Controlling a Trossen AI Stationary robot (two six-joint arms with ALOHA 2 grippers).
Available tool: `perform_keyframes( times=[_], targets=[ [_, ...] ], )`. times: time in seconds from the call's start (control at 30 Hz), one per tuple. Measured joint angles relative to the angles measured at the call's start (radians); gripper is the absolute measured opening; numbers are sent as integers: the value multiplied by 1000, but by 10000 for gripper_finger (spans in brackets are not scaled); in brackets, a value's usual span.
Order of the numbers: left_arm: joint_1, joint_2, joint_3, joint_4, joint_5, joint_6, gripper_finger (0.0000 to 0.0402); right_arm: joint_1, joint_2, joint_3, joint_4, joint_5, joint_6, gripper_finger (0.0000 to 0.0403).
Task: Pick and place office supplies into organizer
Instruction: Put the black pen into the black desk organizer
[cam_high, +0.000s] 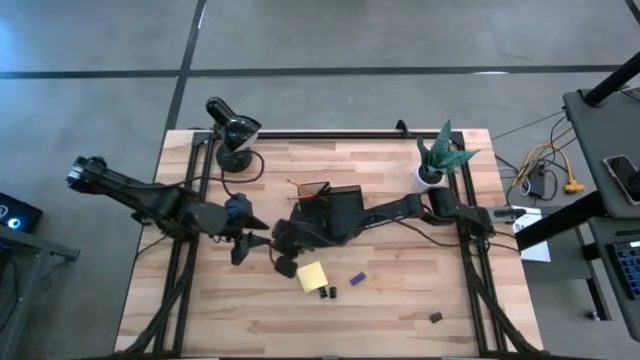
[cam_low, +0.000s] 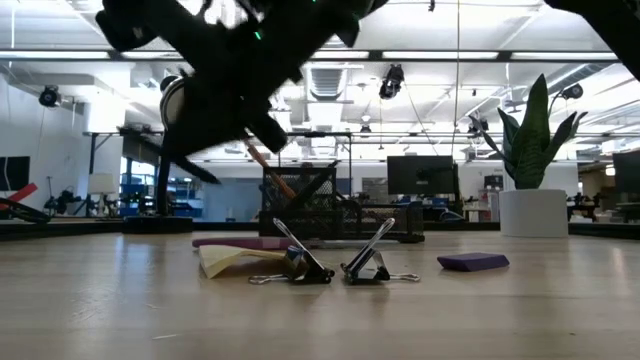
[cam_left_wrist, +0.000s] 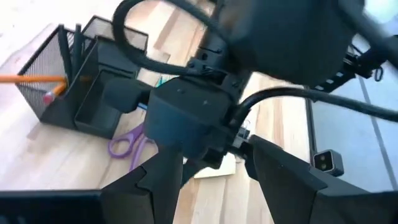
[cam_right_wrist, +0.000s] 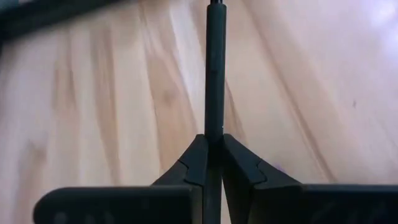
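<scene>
Two arms meet mid-desk (cam_high: 400, 310). Right hand (cam_right_wrist: 211, 142) pinches a thin dark pen (cam_right_wrist: 214, 68) between pressed fingers, presumably to carry it to the mesh organizer (cam_high: 335, 205) just beside it. Left hand (cam_left_wrist: 208, 177) hovers nearby, fingers spread, holding nothing.

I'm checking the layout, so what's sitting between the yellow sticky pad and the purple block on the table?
In the low view, two black binder clips stand between the yellow sticky pad and the purple block. The high view shows them nearer the table's front edge than either.
</scene>
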Motion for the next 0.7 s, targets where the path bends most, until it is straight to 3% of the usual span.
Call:
perform_keyframes(
  times=[0.07, 0.3, 0.47, 0.57, 0.7],
  targets=[
    [0, -14, 0, 3, -6, 19, 180, 9, -3, 1, 43, 67, 32, 18],
    [0, -117, -1, 16, -129, 55, 180, 23, -20, -3, 49, 451, 270, 18],
    [0, -229, 1, 10, -224, 100, 180, 26, -60, -10, 20, 681, 306, 18],
    [0, -282, 1, -5, -274, 121, 180, 23, -102, -12, -102, 870, 438, 18],
    [1, -313, -6, -8, -318, 204, 180, 11, -126, -17, -346, 983, 698, 21]
  ],
)
